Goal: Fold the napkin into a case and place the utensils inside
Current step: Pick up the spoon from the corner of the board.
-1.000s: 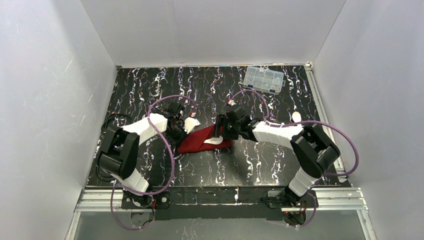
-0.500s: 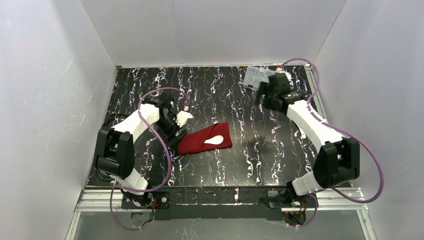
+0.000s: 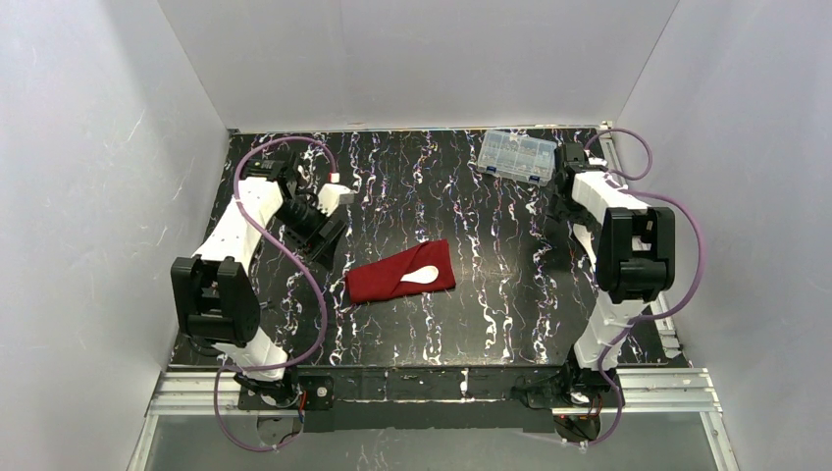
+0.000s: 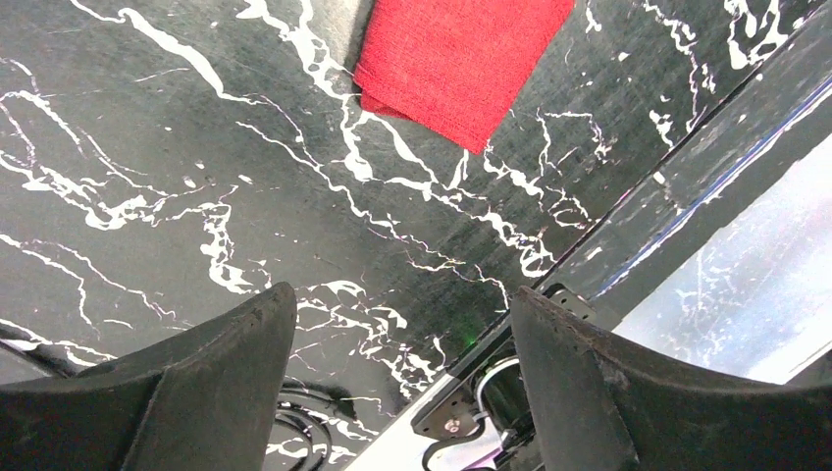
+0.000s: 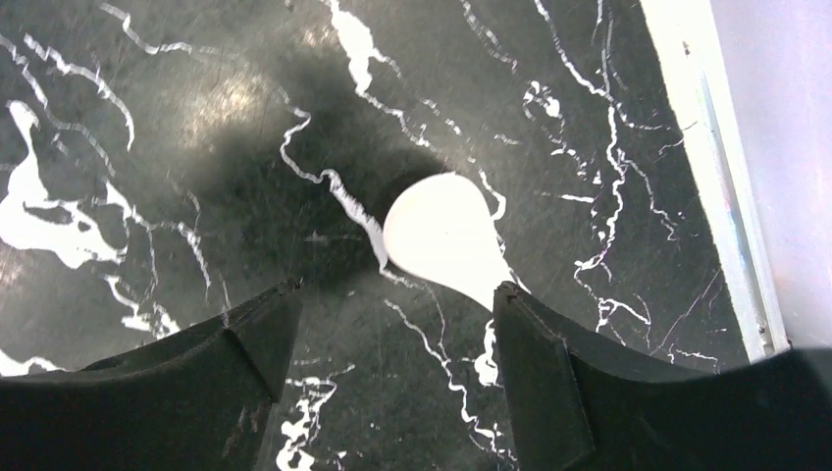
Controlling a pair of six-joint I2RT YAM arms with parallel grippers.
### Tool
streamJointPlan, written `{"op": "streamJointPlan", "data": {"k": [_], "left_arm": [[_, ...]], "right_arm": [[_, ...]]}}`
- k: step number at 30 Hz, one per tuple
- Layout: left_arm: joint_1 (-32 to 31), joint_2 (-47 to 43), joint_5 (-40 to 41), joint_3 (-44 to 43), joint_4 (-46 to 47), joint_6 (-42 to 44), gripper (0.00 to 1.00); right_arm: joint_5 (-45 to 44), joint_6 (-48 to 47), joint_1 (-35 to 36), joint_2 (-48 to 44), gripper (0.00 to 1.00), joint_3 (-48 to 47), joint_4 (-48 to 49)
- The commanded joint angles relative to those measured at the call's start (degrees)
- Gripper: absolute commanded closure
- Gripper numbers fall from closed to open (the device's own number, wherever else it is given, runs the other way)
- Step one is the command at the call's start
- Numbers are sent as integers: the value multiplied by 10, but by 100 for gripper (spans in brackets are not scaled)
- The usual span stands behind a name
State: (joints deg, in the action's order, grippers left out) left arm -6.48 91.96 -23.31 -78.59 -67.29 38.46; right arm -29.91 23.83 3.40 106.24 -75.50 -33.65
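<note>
One spoon point(image 3: 422, 276) pokes from the case point(image 3: 378, 282) at centre; the second spoon point(image 5: 439, 234) lies near the rail point(image 5: 721, 196), under my right gripper point(image 5: 394, 294), wide open, empty. I'd lower straight and pinch its neck. Left gripper point(image 4: 402, 294) gapes empty too

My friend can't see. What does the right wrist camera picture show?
A white plastic spoon head lies on the black, white-veined table, just beyond the right pincer, whose two dark fingers stand open and empty. A white rail runs along the right edge.
</note>
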Motion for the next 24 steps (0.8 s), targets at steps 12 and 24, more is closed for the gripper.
{"op": "streamJointPlan", "data": {"k": [12, 24], "left_arm": [[31, 1, -44, -65, -39, -55, 21], [32, -12, -39, -60, -31, -68, 21]], "right_arm": [[-40, 7, -25, 91, 39, -80, 9], [-33, 9, -28, 107, 99, -81, 7]]}}
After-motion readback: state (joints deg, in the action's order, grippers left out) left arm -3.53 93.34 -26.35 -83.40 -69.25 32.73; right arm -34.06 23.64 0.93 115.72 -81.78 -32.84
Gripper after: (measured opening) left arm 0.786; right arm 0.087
